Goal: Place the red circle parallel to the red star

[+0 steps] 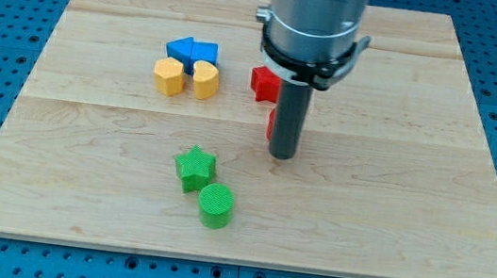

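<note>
The red star (263, 83) lies on the wooden board just left of the rod, partly hidden by it. The red circle (271, 123) shows only as a thin red sliver at the rod's left edge, below the star. My tip (283, 155) stands on the board right beside the red circle, at its right and slightly toward the view's bottom, seemingly touching it.
A blue triangle (204, 53) and another blue block (180, 50) sit at the upper left, with a yellow hexagon (169, 77) and a yellow heart (204, 80) just below them. A green star (195, 168) and green circle (216, 204) lie toward the view's bottom.
</note>
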`<state>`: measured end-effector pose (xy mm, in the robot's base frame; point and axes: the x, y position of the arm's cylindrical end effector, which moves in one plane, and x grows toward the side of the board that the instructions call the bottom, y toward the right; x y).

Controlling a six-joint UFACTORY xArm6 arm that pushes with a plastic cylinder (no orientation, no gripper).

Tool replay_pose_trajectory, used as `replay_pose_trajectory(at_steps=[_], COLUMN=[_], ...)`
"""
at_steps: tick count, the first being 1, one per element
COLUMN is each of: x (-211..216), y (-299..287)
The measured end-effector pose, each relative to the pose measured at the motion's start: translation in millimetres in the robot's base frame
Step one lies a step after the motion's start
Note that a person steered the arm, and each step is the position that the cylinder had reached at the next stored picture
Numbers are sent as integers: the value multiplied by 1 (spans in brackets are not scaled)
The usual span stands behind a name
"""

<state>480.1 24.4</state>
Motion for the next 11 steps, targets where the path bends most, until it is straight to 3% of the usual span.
replay_pose_trajectory(at_steps=[3, 4, 6, 7, 9, 11], x=[-38, -38, -2, -14, -54, -63], y=[-26, 10, 0, 59, 77, 84])
